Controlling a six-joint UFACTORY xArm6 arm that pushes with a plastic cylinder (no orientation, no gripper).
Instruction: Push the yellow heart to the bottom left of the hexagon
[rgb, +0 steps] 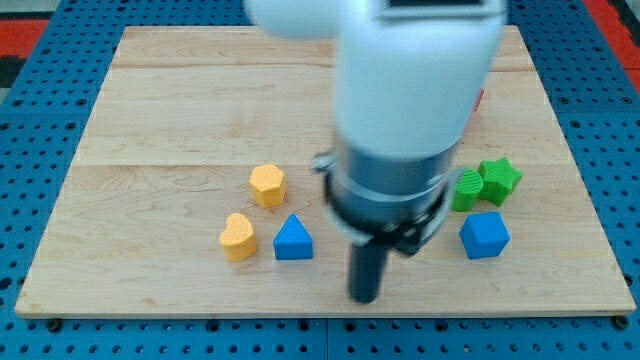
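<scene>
Yellow was the colour of the heart (238, 237), which sat just below and a little to the left of the yellow hexagon (267, 185), not touching it. A blue triangle (293, 239) sat just right of the heart. My tip (365, 298), the end effector, was a plain rod that could not grab; it touched no block, well to the right of the heart. The heart looked nearly home, so only a soft nudge seemed right. A blue cube (485, 235) and two green blocks (485, 185) sat far right of the heart on the wooden surface (150, 110). The big arm hid a red thing behind it.
</scene>
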